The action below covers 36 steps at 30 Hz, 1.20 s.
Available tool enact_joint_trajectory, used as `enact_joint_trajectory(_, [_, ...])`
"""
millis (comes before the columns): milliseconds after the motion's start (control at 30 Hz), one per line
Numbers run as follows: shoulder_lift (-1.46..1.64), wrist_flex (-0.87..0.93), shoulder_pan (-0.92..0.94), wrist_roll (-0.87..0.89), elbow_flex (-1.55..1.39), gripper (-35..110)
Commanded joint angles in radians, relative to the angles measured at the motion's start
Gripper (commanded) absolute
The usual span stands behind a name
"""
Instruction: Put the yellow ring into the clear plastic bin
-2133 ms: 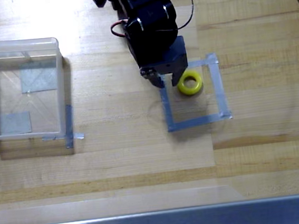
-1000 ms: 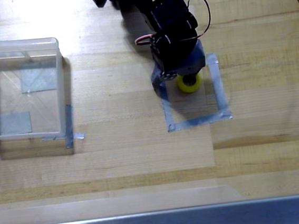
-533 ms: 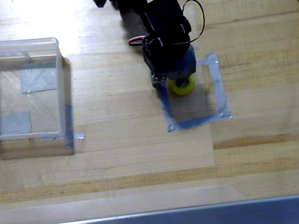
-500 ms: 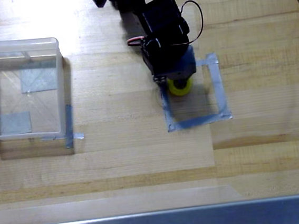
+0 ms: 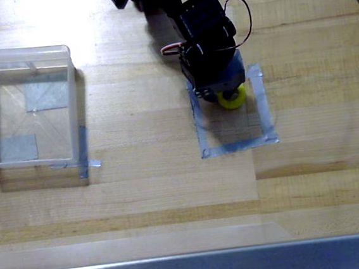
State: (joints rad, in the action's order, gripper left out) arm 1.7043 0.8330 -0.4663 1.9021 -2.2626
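Inside the grey tape square [image 5: 232, 118] on the wooden surface [image 5: 172, 186], the yellow ring [image 5: 232, 97] sat near the upper edge, partly covered by the black end effector [image 5: 221, 93] (whether it was clenched on the ring could not be told). The clear plastic bin [image 5: 24, 55] stood well apart at the overhead view's left, holding nothing.

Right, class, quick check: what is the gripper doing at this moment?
Gripper: down on the yellow ring inside the tape square; the jaws are closed on it.
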Motion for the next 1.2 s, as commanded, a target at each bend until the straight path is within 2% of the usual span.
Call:
enact_joint_trajectory(0, [0.193, 0.069, 0.009, -0.048, 0.014, 4])
enact_joint_trajectory(300, [0.416, 0.313, 0.385, -0.365, 0.255, 3])
enact_joint_trajectory(433, [0.416, 0.417, 0.592, -0.410, 0.387, 3])
enact_joint_trajectory(700, [0.301, 0.494, 0.985, -0.436, 0.511, 0])
enact_joint_trajectory(900, [0.213, 0.489, 1.131, -0.437, 0.514, 0])
enact_joint_trajectory(1167, [0.021, 0.468, 1.207, -0.428, 0.526, 0])
